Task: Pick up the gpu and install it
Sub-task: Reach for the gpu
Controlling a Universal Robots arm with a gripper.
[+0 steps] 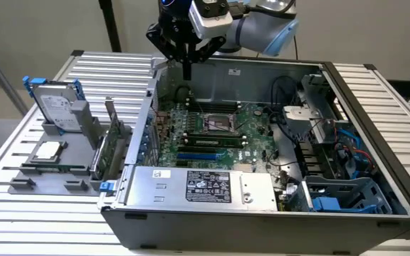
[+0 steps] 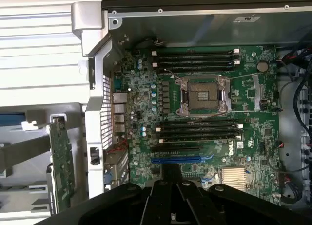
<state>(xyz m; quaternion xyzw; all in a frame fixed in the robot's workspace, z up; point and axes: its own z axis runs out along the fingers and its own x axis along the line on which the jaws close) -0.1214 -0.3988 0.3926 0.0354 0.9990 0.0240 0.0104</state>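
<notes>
The gpu [image 1: 109, 152] stands partly hidden by its holder [image 1: 48, 172].

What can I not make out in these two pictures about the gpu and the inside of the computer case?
1. gpu, exterior view: it stands at a slant in the gray holder, so only part of one face can be seen.
2. motherboard, wrist view: the black body of the pincer covers one edge of it.
3. power supply label, exterior view: the print is too small to read.
</notes>
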